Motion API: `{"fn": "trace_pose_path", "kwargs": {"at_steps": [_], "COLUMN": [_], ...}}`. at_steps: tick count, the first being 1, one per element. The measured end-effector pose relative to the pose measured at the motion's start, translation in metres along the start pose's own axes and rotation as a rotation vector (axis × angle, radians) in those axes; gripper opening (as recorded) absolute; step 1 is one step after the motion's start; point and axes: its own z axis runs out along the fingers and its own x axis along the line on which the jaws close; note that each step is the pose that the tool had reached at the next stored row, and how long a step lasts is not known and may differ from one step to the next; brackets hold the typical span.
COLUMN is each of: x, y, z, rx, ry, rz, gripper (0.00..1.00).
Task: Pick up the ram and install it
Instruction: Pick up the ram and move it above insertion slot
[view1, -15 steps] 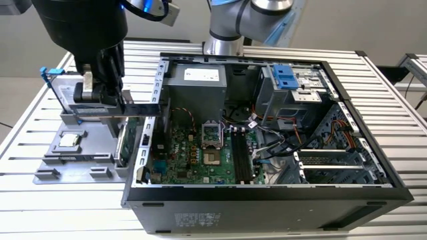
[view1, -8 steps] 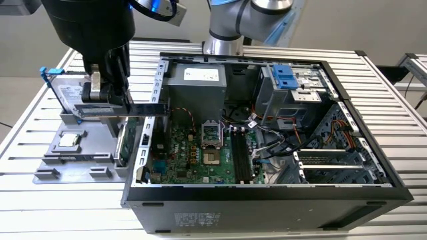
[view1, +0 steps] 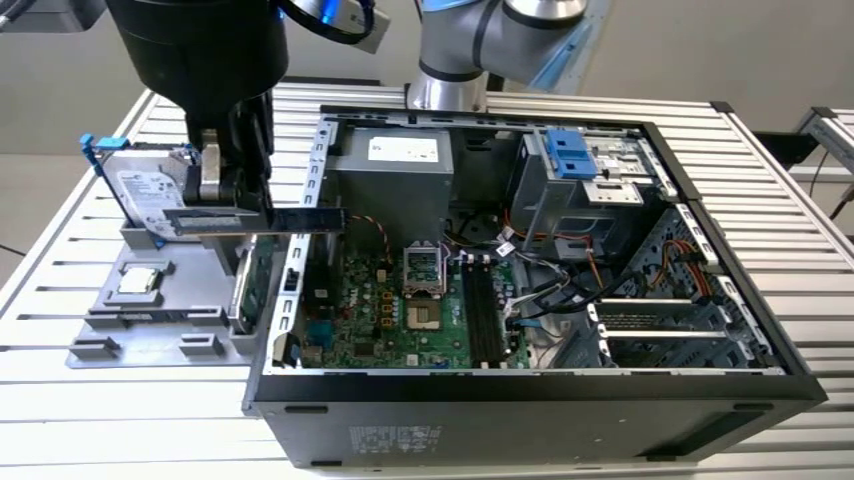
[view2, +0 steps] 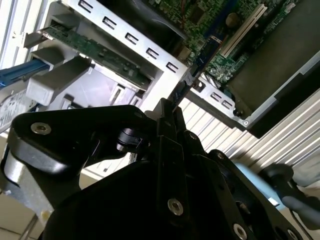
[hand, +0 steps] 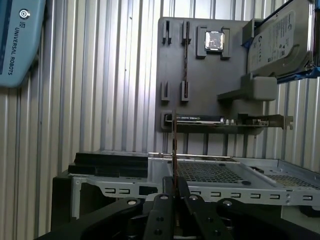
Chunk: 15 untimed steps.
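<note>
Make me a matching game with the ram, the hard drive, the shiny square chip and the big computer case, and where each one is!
1 ram
2 hard drive
3 square chip
4 computer case

A lying flat on the grey tray
B open, lying on its side on the table
C gripped by the tool
D propped up on edge in the tray

Pairs: 1-C, 2-D, 3-A, 4-B

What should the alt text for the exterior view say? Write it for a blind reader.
The gripper holds the ram level over the edge of an open computer case, its motherboard exposed. At the exterior view's left, a grey tray carries a hard drive and a processor chip.
</note>
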Motion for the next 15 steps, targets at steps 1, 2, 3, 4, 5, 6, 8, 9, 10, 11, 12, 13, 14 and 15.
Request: {"fn": "trace_pose_path", "kwargs": {"at_steps": [1,2,3,4,5,6,8,9,10,11,12,13,14,15], "x": [0.0000,0.0001,0.0001,0.0002,0.0002,0.0003,0.0004,0.0005,0.0005,0.0006,0.0006,0.0007,0.0007,0.0008], "y": [-0.0012,-0.0023,-0.0035,-0.0047,-0.0063,-0.0082,-0.0119,-0.0135,-0.0150,-0.0165,-0.0180,-0.0195,-0.0209,-0.0224], "z": [0.0000,0.0000,-0.0002,-0.0002,-0.0002,-0.0003,-0.0004,-0.0005,-0.0006,-0.0006,-0.0007,-0.0007,-0.0008,-0.0009], "rx": [0.0000,0.0000,-0.0001,-0.0001,-0.0002,-0.0008,-0.0017,-0.0020,-0.0023,-0.0025,-0.0027,-0.0029,-0.0031,-0.0033], "ry": [-0.0001,-0.0001,0.0000,0.0000,0.0000,0.0000,-0.0001,-0.0001,-0.0001,-0.0001,-0.0001,-0.0002,-0.0002,-0.0001], "rz": [0.000,0.000,0.000,0.000,0.000,0.000,0.000,0.000,0.000,0.000,0.000,0.000,0.000,0.000], "gripper": [0.00,0.00,0.00,0.00,0.00,0.00,0.00,0.00,0.00,0.00,0.00,0.00,0.00,0.00]}}
